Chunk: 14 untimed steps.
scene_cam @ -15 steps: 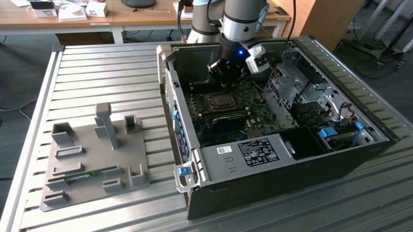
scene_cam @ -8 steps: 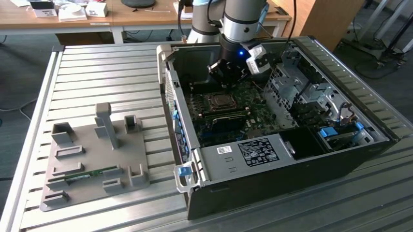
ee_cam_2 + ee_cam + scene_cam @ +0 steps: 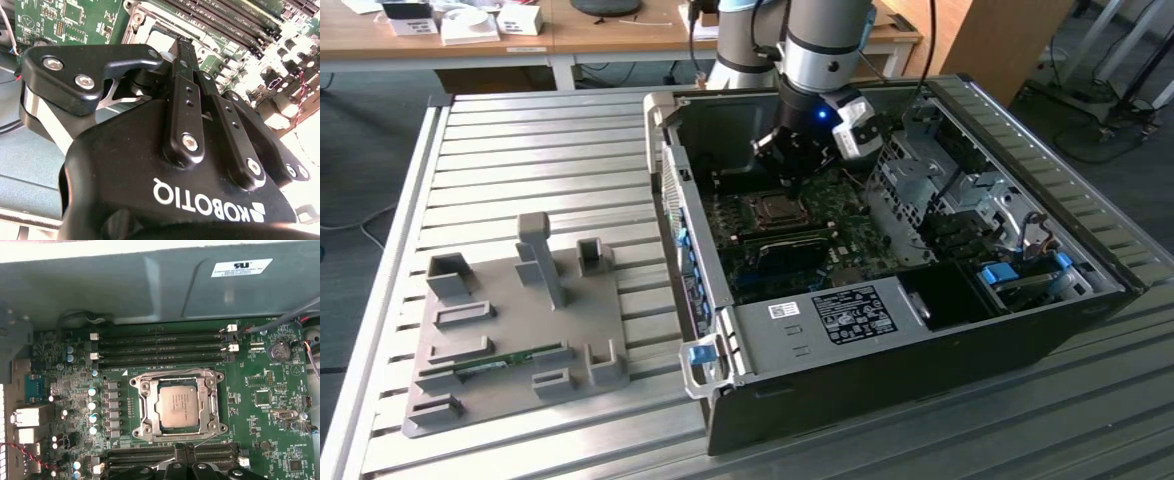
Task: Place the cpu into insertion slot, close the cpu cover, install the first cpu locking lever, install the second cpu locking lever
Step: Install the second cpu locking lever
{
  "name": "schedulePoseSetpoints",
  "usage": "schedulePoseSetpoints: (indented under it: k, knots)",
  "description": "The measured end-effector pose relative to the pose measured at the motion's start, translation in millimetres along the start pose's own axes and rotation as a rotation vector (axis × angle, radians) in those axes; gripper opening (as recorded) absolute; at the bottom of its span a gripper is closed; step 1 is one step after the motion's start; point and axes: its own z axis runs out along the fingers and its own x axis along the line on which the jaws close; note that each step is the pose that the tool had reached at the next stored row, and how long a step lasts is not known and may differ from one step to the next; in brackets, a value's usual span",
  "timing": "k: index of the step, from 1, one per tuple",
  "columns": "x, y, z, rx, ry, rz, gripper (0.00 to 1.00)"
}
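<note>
While gripper (image 3: 186,454) hovers beside insertion slot (image 3: 178,404), cpu (image 3: 178,406) seated, cpu cover (image 3: 212,405) closed.

The end effector (image 3: 182,42) looks like matt black metal or plastic, joined with bright steel screws. In the first wrist view the cpu (image 3: 178,406) has a pale, brushed-looking metal face, the cpu cover (image 3: 177,407) around it is bare silvery metal, and the circuit board (image 3: 260,400) is glossy green. The computer case (image 3: 881,360) is dull grey sheet metal. The tabletop (image 3: 534,150) is ribbed, satin aluminium, carrying a matt grey plastic fixture (image 3: 514,330).
</note>
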Motion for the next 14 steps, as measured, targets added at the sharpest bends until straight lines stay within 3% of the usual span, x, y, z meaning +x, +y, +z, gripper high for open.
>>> schedulePoseSetpoints:
  k: [14]
  knots:
    - [5.6, -3.6, 3.1, -0.0004, -0.0070, -0.001, 0.11]
